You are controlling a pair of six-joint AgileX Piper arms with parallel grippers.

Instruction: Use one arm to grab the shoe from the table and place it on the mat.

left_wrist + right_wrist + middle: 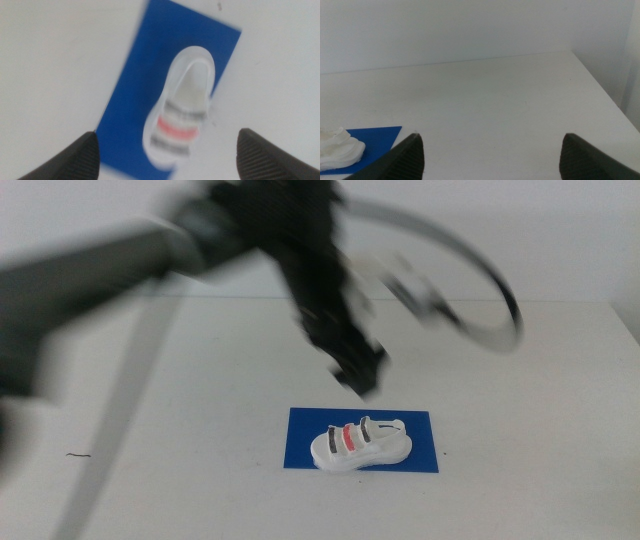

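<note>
The white shoe with two black straps and a red middle strap lies on the dark-blue mat near the table's front centre. The left arm reaches in from the left, blurred. Its gripper hangs open and empty above the shoe, clear of it. In the left wrist view the shoe lies on the mat, seen from above between the wide-apart jaws. The right gripper is out of the middle view; its wrist view shows open jaws, the mat's corner and the shoe's end.
The white table stretches around the mat. A black cable and a small white box trail from the left arm. A small dark speck lies at the table's front left. The table's right edge shows in the right wrist view.
</note>
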